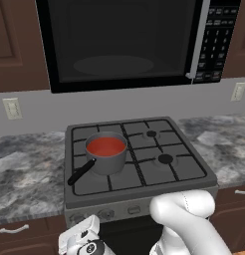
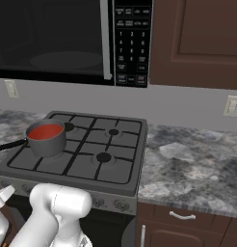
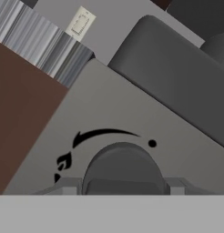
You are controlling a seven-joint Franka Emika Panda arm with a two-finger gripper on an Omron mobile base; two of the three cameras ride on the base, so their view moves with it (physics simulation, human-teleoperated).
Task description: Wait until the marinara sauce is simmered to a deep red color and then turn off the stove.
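The marinara sauce (image 1: 105, 146) is a flat orange-red disc in a small grey saucepan (image 1: 107, 162) whose black handle points to the front left. The pan stands on the front-left burner of the stove (image 1: 144, 187); from the right its sauce (image 2: 45, 131) looks the same colour. My gripper (image 1: 87, 226) is low at the stove's front panel, left end. In the hand view a round grey knob (image 3: 124, 166) sits close up between my fingertips (image 3: 66, 185), under a black arc and flame mark. My gripper (image 3: 122, 186) is open, with a finger on each side of the knob.
A big black microwave (image 1: 124, 40) hangs above the cooktop. Grey marbled counter (image 2: 192, 164) runs on both sides, with brown drawers (image 2: 183, 217) below and wall outlets (image 1: 12, 108) behind. Other knobs (image 2: 121, 205) line the stove front.
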